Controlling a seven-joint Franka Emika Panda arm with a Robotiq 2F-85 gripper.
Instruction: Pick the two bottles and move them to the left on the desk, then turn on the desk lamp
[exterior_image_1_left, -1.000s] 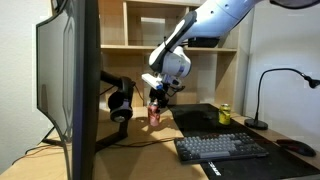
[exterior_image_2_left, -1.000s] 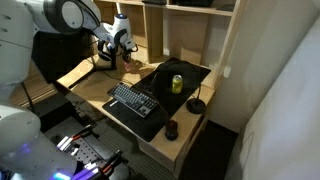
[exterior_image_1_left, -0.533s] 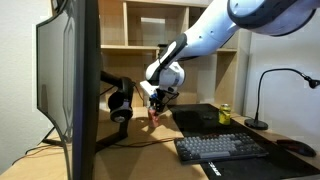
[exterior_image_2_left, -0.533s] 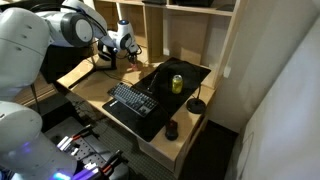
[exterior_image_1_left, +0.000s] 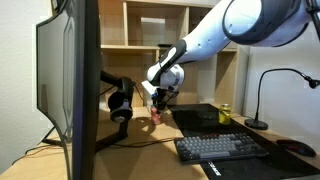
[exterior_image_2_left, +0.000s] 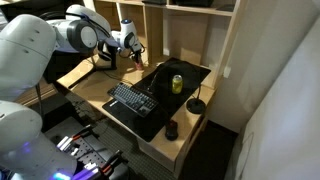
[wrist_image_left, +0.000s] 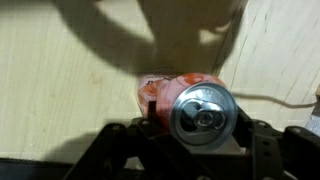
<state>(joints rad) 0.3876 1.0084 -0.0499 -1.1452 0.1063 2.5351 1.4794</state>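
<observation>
Two cans (exterior_image_2_left: 177, 83), one desk lamp (exterior_image_1_left: 256, 124), one keyboard (exterior_image_1_left: 222, 148), one monitor (exterior_image_1_left: 70, 90)

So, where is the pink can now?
The pink can sits between the jaws in the wrist view; in an exterior view it is between the headphones and the black mat.

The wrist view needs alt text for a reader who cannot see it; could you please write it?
Seen from above, a pinkish-red can with a round silver top sits gripped between the dark fingers of the hand. Beneath it lies the light-wood desk, with a broad shadow across the top of the picture.
</observation>
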